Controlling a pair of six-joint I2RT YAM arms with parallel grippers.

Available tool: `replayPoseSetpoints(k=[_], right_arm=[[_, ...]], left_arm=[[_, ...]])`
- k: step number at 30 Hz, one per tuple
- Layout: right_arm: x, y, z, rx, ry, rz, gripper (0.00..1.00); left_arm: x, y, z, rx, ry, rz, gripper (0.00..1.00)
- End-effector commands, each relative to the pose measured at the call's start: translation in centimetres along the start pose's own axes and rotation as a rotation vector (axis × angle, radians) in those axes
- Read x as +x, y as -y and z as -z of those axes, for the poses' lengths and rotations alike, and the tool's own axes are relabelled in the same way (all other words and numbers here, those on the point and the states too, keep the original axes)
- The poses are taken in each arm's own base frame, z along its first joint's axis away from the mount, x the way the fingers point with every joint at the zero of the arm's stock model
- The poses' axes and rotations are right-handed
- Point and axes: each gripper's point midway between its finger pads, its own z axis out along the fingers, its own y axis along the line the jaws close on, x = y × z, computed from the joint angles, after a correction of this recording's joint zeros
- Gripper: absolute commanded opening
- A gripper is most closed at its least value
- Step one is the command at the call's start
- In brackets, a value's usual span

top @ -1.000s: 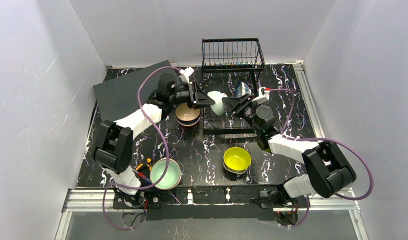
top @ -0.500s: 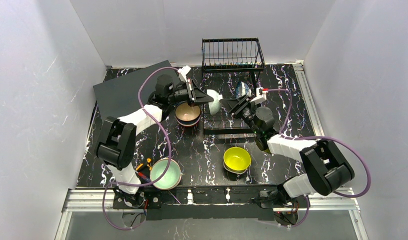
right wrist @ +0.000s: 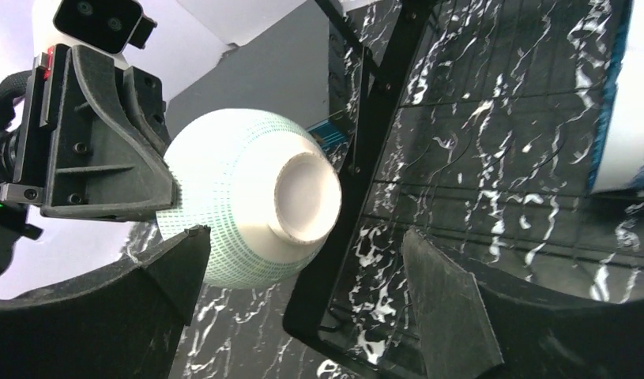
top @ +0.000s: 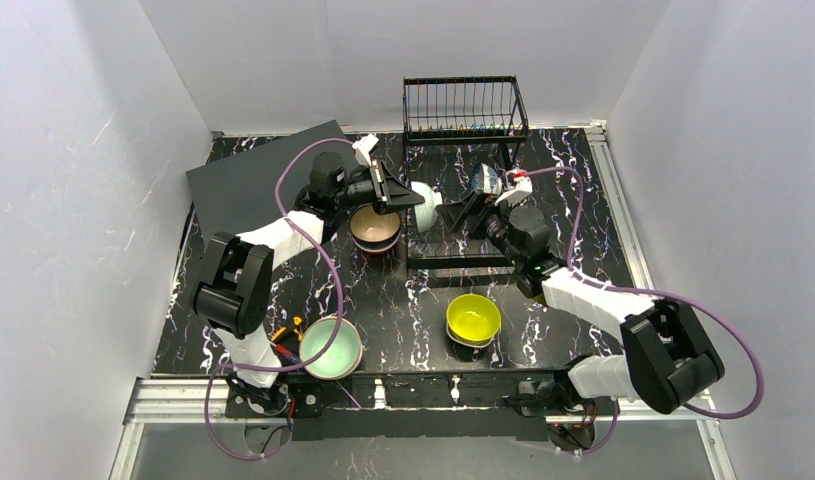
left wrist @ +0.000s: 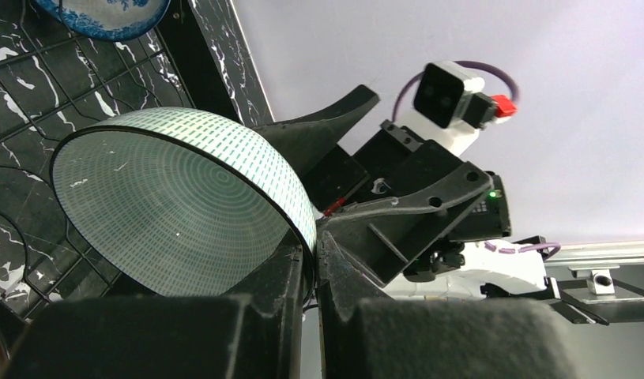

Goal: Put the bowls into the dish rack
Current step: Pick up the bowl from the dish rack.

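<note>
On the black marbled table [top: 408, 300], nearest the arms' bases, a mint-green bowl [top: 331, 347] sat upright at the left and a yellow bowl [top: 473, 318] at the right, the yellow one apparently resting on another bowl. Farther in, a short stack of bowls [top: 375, 229] with a brownish one on top stood just left of the flat base frame of the dish rack [top: 453, 263]. Above that frame's left edge, the left gripper [top: 413, 199] was clamped tight on the rim of a white bowl with fine green dashes [top: 429, 206]. The bowl hung tipped on its side, its foot turned toward the right gripper [top: 461, 212]. That gripper's jaws stood spread wide on either side of the foot, gripping nothing. Just beyond, a blue-and-white patterned bowl [top: 485, 180] stood on edge in the rack's base. A dark grey box [top: 253, 180] lay at the far left, and the rack's raised wire basket stood at the table's far edge, near the back wall.
</note>
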Motion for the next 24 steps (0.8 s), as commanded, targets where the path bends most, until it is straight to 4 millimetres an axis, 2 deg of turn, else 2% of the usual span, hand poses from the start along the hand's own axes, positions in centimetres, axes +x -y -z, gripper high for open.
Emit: replayPoseSetpoints(k=[1,3,8,15,19,24], right_arm=[[-2.2,-0.5,0.3,0.036,-0.008,0.195,0.99],[-2.0,-0.5,0.6,0.038,-0.041,0.247,0.99],[-1.2,-2.1,0.7,-0.006,-0.088,0.325,0.99],[0.8,-4.5,-0.3,-0.037,-0.140,0.365,0.99],[2.1,-5.0,-1.5,-0.017,-0.162,0.410,0.99],[2.6,-4.2,-2.8,0.063,-0.175,0.462,0.99]], left_arm=[[-0.9,1.2,0.3,0.011,0.022,-0.035,0.00],[-0.9,0.6,0.3,-0.026,0.026,-0.015,0.00],[-1.0,-0.8,0.4,-0.126,0.028,0.017,0.00],[-1.0,-1.0,0.4,-0.146,0.021,0.025,0.00],[-0.7,-1.0,0.2,-0.136,0.001,0.036,0.00],[-0.6,-0.8,0.1,-0.126,-0.016,0.036,0.00]])
